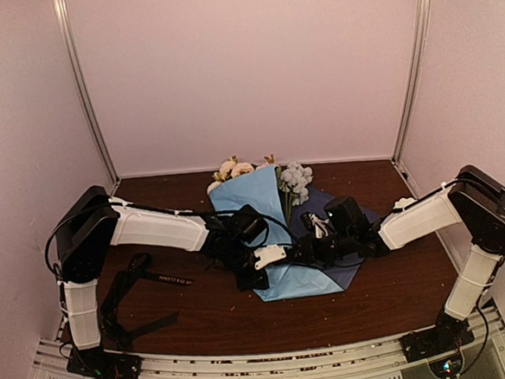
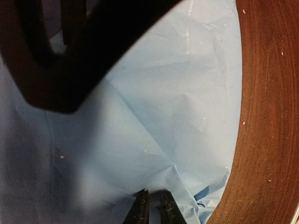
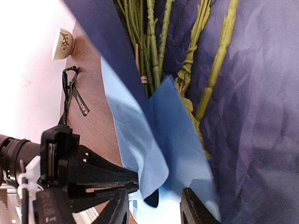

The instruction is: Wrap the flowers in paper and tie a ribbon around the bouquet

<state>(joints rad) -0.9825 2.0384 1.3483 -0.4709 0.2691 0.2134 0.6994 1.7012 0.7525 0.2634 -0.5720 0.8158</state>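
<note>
Top external shows you the paper [image 1: 263, 215] mid-table, the flowers [image 1: 234, 168] at its far edge and the ribbon [image 1: 169, 281] well left. Only the left wrist view shows no stems. The right gripper [image 3: 154, 200] stands apart around a flap. The left gripper [image 2: 153, 198] is nearly together, and you cannot tell if it grips anything.

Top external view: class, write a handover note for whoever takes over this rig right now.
Left gripper: jaws almost together, down on the large crinkled blue paper sheet; no grip visible.
Right gripper: open, a paper edge between its jaws.
Flowers, long green stems with cream and pale heads, lie on the paper.
Narrow black ribbon with white lettering lies loose on the brown wooden table, left of the paper.
Done: one flap folded over the stems.
To do: close the wrap, tie the ribbon.
</note>
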